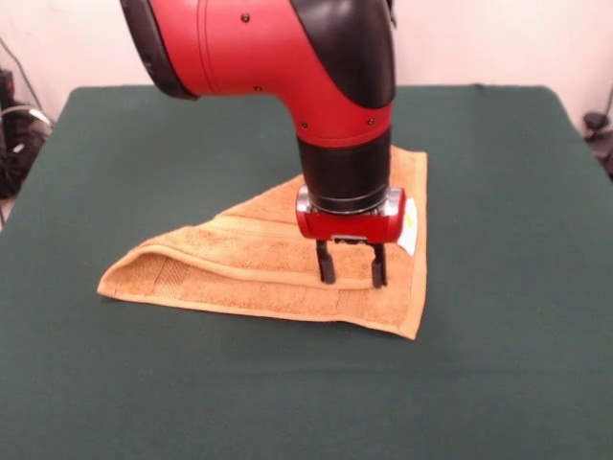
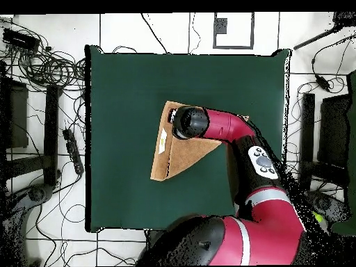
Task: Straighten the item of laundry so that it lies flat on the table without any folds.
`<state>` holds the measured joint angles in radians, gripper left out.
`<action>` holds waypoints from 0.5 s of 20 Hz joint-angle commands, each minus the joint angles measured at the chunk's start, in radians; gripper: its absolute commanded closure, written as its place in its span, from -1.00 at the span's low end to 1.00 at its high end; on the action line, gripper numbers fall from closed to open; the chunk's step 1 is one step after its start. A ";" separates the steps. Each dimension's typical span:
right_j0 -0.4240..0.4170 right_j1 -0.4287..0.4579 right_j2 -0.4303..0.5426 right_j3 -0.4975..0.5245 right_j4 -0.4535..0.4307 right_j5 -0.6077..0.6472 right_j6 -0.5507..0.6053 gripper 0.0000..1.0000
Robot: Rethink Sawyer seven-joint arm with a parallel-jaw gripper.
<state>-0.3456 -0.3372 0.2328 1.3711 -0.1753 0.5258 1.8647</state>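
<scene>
towel folded into a triangle, claw standing over its right part

going left to right in the front view: the orange-tan terry towel (image 1: pixel 259 264) lay near the middle of the green table (image 1: pixel 86 383), folded over itself into a triangle whose doubled point aimed left; then came the gripper (image 1: pixel 352 264), fingers spread apart and empty, tips at the cloth near the front hem, with a white-and-yellow label (image 1: pixel 410 230) just beside it at the towel's right edge. judged from here, closing could pinch both layers together (the fold would simply travel along), or the pile could slip from the tips. nothing else sat on the felt; the red arm (image 2: pixel 229 128) hid part of the towel's far edge.
</scene>
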 commanded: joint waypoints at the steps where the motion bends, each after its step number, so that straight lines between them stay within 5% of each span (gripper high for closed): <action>1: 0.019 0.101 -0.002 -0.029 0.037 -0.043 0.155 -1.00; 10: 0.024 0.125 -0.008 -0.043 0.034 -0.036 0.131 -1.00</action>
<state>-0.3458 -0.3329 0.2283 1.3677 -0.1584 0.5264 1.8647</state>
